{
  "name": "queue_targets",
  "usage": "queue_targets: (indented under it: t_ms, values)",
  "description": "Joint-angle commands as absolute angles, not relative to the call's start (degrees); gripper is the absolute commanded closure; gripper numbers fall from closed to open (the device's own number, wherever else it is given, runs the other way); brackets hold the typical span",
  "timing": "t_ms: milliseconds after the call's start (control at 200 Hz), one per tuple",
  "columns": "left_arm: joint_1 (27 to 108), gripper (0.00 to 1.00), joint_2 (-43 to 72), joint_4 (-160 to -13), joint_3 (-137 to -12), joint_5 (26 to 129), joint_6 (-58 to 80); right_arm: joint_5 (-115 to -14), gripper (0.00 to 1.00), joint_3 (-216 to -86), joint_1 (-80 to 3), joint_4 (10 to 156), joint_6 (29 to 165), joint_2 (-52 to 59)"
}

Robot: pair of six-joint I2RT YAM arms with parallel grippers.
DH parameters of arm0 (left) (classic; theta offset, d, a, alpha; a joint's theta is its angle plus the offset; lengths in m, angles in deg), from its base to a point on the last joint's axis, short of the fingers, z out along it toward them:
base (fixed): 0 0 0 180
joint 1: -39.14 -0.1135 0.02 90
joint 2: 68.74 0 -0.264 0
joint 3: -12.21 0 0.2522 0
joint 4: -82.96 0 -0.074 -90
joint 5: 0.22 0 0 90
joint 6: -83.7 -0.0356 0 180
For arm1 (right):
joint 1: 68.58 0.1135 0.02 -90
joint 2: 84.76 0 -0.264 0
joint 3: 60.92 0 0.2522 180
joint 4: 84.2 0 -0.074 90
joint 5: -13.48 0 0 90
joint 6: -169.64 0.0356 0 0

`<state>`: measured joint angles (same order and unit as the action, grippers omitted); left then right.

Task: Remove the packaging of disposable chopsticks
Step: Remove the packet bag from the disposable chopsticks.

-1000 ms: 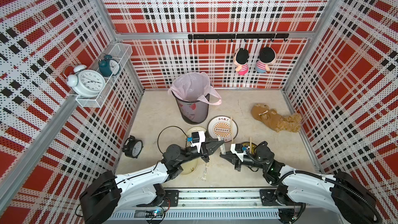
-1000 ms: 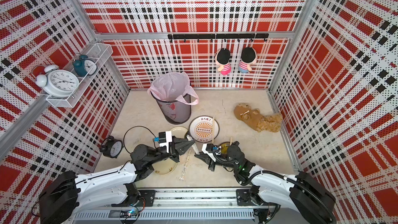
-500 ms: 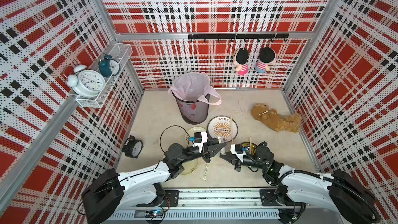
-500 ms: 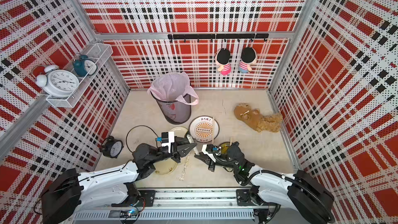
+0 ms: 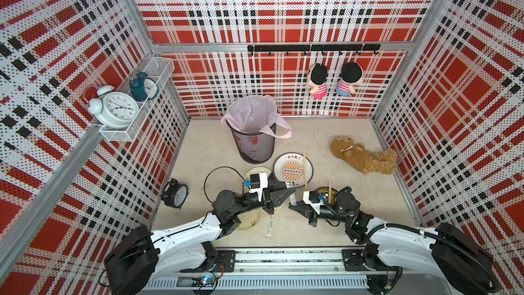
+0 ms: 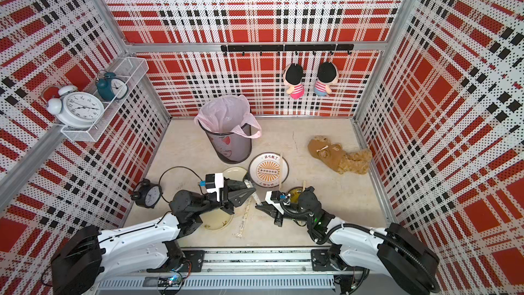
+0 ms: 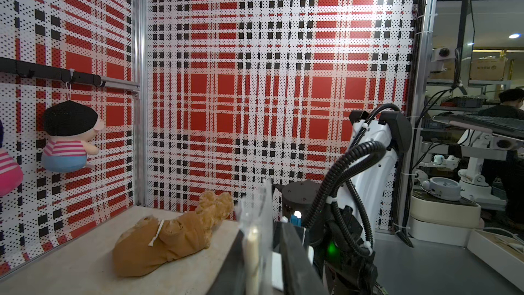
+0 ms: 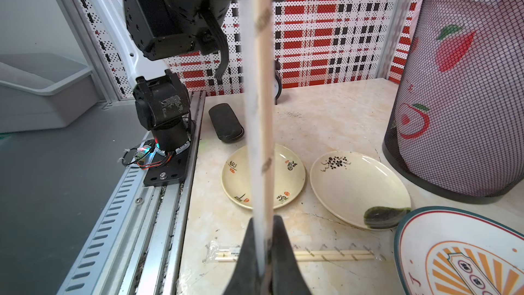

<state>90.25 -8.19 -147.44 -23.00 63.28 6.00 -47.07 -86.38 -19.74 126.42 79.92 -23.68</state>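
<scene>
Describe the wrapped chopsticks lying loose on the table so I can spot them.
From the bin, come toward the rail at the robot's base. The chopsticks lie flat on the table just before it, beside a cream plate. They are still in a clear sleeve, unlike the bare sticks resting on plates.

Enclosure: perforated panel walls printed in red, white and black plaid [image 5: 283, 4], silver aluminium frame rail [image 5: 198, 47], black metal hook rail [image 5: 312, 47], white wire-mesh wall shelf [image 5: 158, 68], beige marble-look floor slab [image 5: 204, 143], bright glare patch [image 7: 357, 7] high on one wall.
</scene>
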Motion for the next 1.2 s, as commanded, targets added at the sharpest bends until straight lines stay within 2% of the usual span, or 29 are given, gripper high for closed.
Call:
queue_targets:
  t_ms: [0,140,907,1198]
  values:
    - [89.9,0.88,-9.1,-150.0,-22.4,62.0,6.3,-47.2,1.00,-86.5,-20.0,126.9,79.2,-23.0]
    - [89.8,1.00,-9.0,-150.0,-21.9,62.6,6.4,-47.1,1.00,-86.5,-20.0,127.6,79.3,-23.1]
    - [90.1,1.00,0.2,-152.2,-16.2,63.9,5.9,-45.6,1.00,-90.9,-20.0,128.1,77.1,-29.1]
    - [88.4,1.00,6.1,-160.0,-14.0,62.0,9.1,-45.3,1.00,-92.2,-20.0,128.8,77.4,-29.4]
